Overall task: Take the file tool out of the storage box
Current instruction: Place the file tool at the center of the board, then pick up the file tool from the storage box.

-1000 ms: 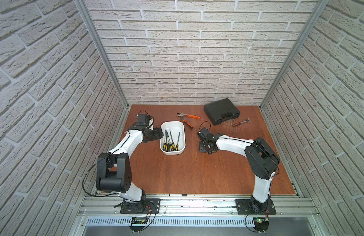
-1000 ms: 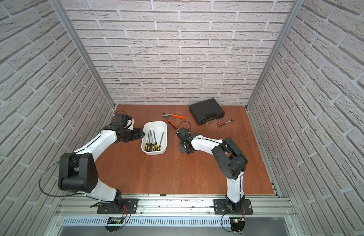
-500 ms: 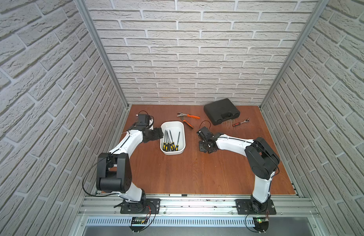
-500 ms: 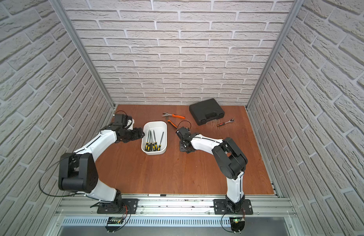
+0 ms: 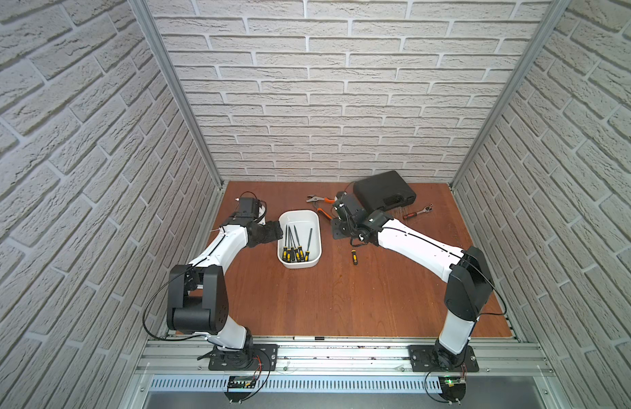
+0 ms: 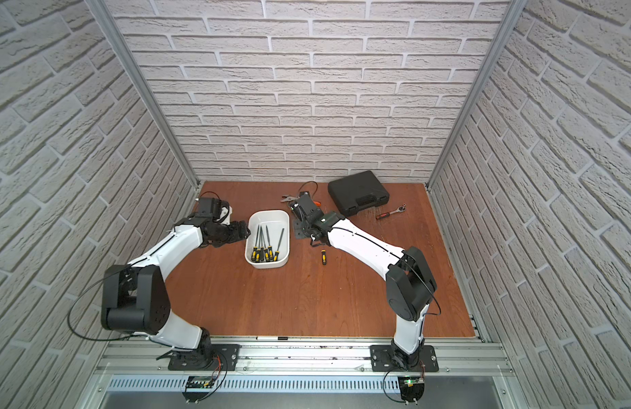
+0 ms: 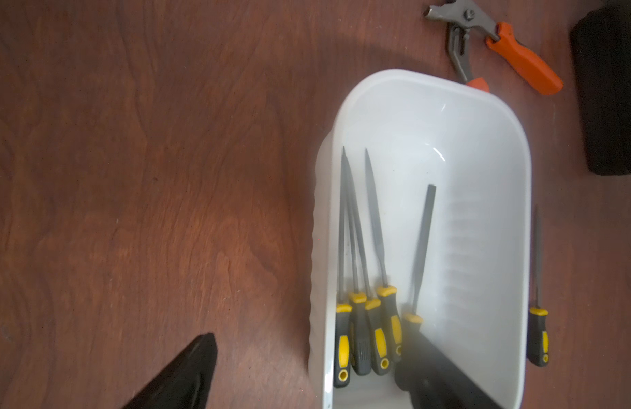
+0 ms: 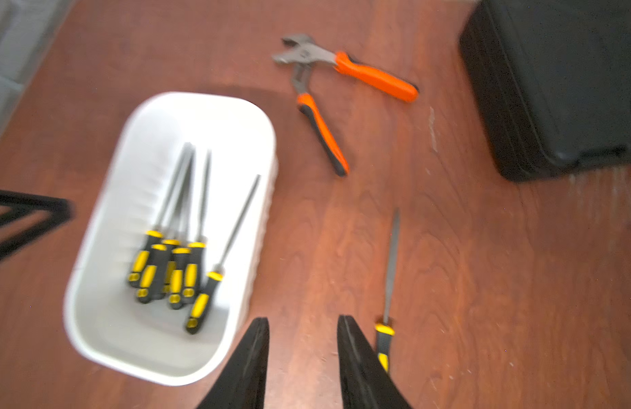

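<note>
The white storage box holds several file tools with black-and-yellow handles. One more file tool lies on the table just right of the box. My right gripper hovers open over bare wood between the box and that file, gripping nothing. My left gripper is wide open above the table at the box's left side.
Orange-handled pliers lie behind the box. A black case stands at the back right, with a ratchet wrench beside it. Brick walls enclose the wooden table on three sides.
My right gripper opened, left the file on the table and drew up and back from it. The left arm has not moved.
</note>
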Controlling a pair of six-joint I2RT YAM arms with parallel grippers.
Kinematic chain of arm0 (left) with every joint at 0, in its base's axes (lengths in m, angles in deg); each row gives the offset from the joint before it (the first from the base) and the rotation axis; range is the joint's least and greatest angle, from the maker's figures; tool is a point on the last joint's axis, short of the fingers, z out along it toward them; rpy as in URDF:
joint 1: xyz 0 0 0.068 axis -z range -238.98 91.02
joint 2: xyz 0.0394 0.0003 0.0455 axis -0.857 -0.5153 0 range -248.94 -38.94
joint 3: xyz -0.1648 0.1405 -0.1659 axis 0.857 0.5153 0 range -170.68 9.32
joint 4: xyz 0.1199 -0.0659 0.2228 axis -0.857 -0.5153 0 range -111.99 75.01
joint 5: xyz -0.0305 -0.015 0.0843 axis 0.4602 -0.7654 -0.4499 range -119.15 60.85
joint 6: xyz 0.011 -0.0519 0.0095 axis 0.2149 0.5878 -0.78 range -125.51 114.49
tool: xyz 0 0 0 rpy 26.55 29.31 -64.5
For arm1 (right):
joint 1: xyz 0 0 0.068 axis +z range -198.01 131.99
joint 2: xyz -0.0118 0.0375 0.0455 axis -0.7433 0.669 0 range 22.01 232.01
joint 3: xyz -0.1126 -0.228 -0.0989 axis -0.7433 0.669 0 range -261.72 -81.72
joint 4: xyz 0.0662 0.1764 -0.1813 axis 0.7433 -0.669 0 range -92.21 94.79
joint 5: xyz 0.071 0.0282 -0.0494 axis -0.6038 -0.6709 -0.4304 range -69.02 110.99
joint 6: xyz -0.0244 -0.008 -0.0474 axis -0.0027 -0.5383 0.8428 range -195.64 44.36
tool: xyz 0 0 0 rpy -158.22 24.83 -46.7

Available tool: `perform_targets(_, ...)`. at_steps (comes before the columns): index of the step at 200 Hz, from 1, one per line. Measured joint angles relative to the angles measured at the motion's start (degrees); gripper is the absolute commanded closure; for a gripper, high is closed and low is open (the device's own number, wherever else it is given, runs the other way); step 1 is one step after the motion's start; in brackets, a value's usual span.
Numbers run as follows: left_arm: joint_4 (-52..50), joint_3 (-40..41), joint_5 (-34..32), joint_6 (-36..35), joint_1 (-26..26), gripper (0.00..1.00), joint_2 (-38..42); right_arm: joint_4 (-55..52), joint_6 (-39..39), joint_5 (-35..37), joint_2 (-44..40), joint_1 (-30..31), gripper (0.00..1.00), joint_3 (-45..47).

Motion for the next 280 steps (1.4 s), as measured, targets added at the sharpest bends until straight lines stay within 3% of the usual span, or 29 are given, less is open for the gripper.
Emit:
perform_targets(45, 0.2, 0.0, -0.4, 0.4, 0.0, 0.13, 0.1, -1.4, 1.6, -7.3, 12.9, 3.9, 0.64, -18.8)
perform_targets(104, 0.2, 0.1, -0.7, 0.4, 0.0, 0.13, 0.2, -9.3, 1.6, -12.1, 31.0, 5.8, 0.65, -27.3)
perform_targets(280, 0.2, 1.5, -0.9, 0.4, 0.0, 0.12, 0.5, -12.8, 3.3, -11.7, 39.9, 5.8, 0.67, -37.6)
